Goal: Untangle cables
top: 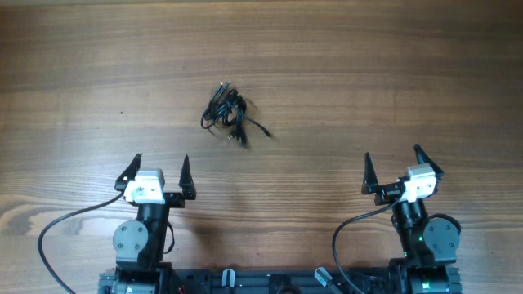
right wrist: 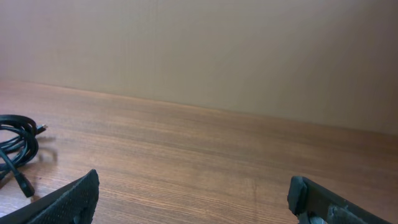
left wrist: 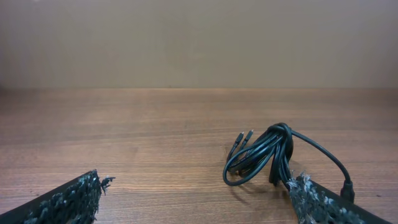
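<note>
One knotted clump of thin black cables [top: 230, 116] on the wooden worktop [top: 368, 57], left of centre and toward the far side, well apart from both pairs of fingers. Number of separate cords inside the knot: cannot tell.

At the near edge, a left arm [top: 135, 238] and a right arm [top: 433, 237], one pair of fingers each, four fingers in all. Left fingers [top: 187, 178] spread wide, gripping nothing, with the clump ahead and slightly to their right. Right fingers [top: 367, 175] equally wide and empty, far off to the clump's right.

Only from above: both arms at once, the whole clump with one loose end trailing rightward, and two thick wires, one [top: 42, 241] by the left arm, one [top: 335, 245] by the right.

Only from the left wrist: a low side-on look at the cables [left wrist: 264, 155], with loops gathered under a knot at the top, two small plug ends [left wrist: 244, 137] poking up side by side on the left, and a single strand arching right and down to a third plug [left wrist: 347, 190]. Frayed padding on the left fingers [left wrist: 68, 202]. A pale wall [left wrist: 186, 37] beyond the worktop's far edge.

From the right wrist: just a slice of the cables [right wrist: 15, 146] at the left border, the rest cut off by the frame, and the right fingers [right wrist: 68, 202] set wide at the bottom corners
</note>
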You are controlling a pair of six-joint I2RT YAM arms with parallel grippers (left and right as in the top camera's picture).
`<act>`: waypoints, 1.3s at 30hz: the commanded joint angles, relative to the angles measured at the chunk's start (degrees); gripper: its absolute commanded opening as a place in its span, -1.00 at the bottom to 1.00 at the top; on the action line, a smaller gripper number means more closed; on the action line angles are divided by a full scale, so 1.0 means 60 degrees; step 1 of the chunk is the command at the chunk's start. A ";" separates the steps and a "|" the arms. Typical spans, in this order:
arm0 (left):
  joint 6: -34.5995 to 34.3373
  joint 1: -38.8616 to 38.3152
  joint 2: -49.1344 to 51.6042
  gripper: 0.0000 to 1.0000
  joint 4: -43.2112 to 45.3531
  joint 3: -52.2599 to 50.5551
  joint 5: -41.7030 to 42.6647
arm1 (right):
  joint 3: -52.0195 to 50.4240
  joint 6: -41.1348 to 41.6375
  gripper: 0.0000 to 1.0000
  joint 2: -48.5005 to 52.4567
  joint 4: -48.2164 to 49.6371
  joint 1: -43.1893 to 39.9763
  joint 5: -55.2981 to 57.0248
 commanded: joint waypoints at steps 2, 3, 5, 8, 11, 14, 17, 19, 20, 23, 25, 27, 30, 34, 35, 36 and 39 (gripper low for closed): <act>0.0288 -0.0015 -0.0062 1.00 0.0393 -0.0015 -0.0229 | -0.0007 -0.0087 0.99 -0.0051 0.0033 0.0022 0.0124; 0.0284 -0.0015 -0.0062 1.00 0.0656 -0.0015 -0.0153 | -0.0007 -0.0087 0.99 -0.0051 0.0033 0.0022 0.0124; 0.0168 -0.0015 -0.0062 1.00 0.1217 0.0000 -0.0055 | -0.0007 -0.0087 0.99 -0.0051 0.0033 0.0022 0.0124; -0.0197 -0.0015 -0.0062 1.00 0.1268 0.0495 -0.0055 | -0.0007 -0.0087 1.00 -0.0051 0.0033 0.0022 0.0124; -0.0382 -0.0015 -0.0058 1.00 0.0481 0.1413 -0.0058 | -0.0007 -0.0087 0.99 -0.0051 0.0033 0.0022 0.0124; -0.0397 -0.0015 0.0080 1.00 -0.0732 0.2667 -0.0062 | -0.0007 -0.0084 0.99 -0.0051 0.0033 0.0022 0.0124; -0.0721 -0.0015 0.0488 1.00 -0.1730 0.3909 -0.0058 | -0.0007 -0.0084 0.99 -0.0051 0.0033 0.0022 0.0124; -0.1133 -0.0018 0.0987 1.00 -0.2233 0.4801 -0.0022 | -0.0007 -0.0087 1.00 -0.0051 0.0033 0.0022 0.0124; -0.1147 -0.0015 0.1271 1.00 -0.2430 0.5213 0.0186 | -0.0007 -0.0084 0.99 -0.0051 0.0033 0.0022 0.0124; -0.1147 -0.0015 0.2415 1.00 -0.2983 0.6572 0.1144 | -0.0007 -0.0084 1.00 -0.0051 0.0033 0.0022 0.0124; -0.1151 -0.0018 0.3228 1.00 -0.3410 0.7417 0.1741 | -0.0007 -0.0087 0.99 -0.0051 0.0033 0.0022 0.0124; -0.1155 -0.0015 0.3996 1.00 -0.3854 0.8167 0.2208 | -0.0007 -0.0087 0.99 -0.0051 0.0033 0.0022 0.0124; -0.1155 -0.0018 0.5595 1.00 -0.4983 0.9610 0.3031 | -0.0007 -0.0087 0.99 -0.0051 0.0033 0.0022 0.0124; -0.1155 -0.0018 0.7858 1.00 -0.6768 1.1398 0.3865 | -0.0007 -0.0084 0.99 -0.0051 0.0033 0.0022 0.0124; -0.1151 -0.0018 0.8360 1.00 -0.7129 1.1719 0.4051 | -0.0007 -0.0084 0.99 -0.0051 0.0033 0.0022 0.0124; -0.1151 -0.0018 0.8841 1.00 -0.7461 1.2003 0.4229 | -0.0007 -0.0084 0.99 -0.0051 0.0033 0.0022 0.0124; -0.1151 -0.0018 1.0072 1.00 -0.8109 1.2469 0.4776 | -0.0007 -0.0087 0.99 -0.0051 0.0033 0.0022 0.0124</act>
